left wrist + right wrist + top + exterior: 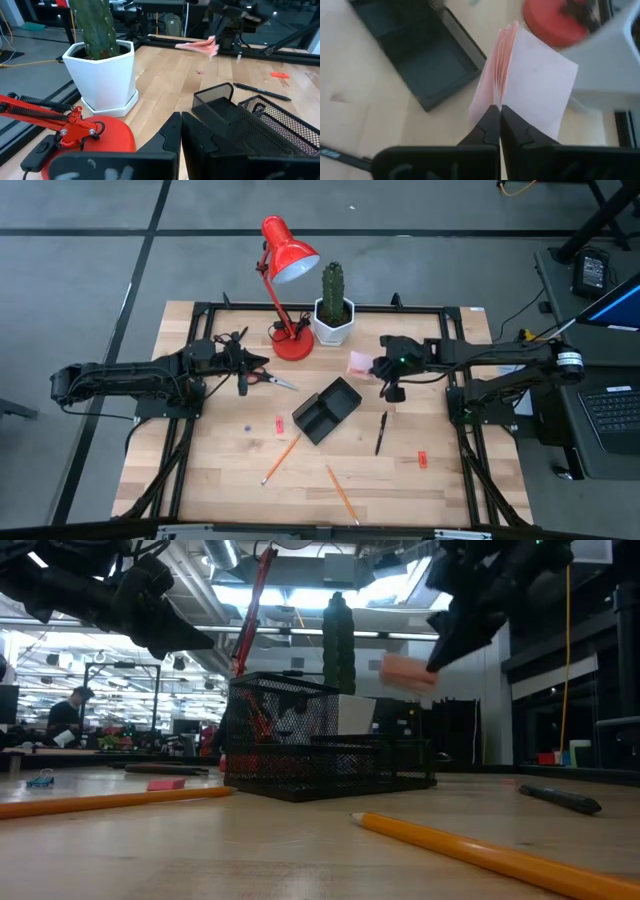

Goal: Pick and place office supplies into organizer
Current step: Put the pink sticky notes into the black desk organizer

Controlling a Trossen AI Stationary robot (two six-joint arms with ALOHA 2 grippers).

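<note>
right gripper (495,112) pinching sticky pad (525,82) aloft, right of organizer (327,409). next: carry over, drop. left gripper (180,132) closed, empty.

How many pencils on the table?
2: one pencil lies left of the organizer toward the front edge; the other pencil lies in front of it. Possibly more hidden.

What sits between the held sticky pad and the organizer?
Nothing; in the high view only bare table separates the sticky pad from the organizer.
</note>
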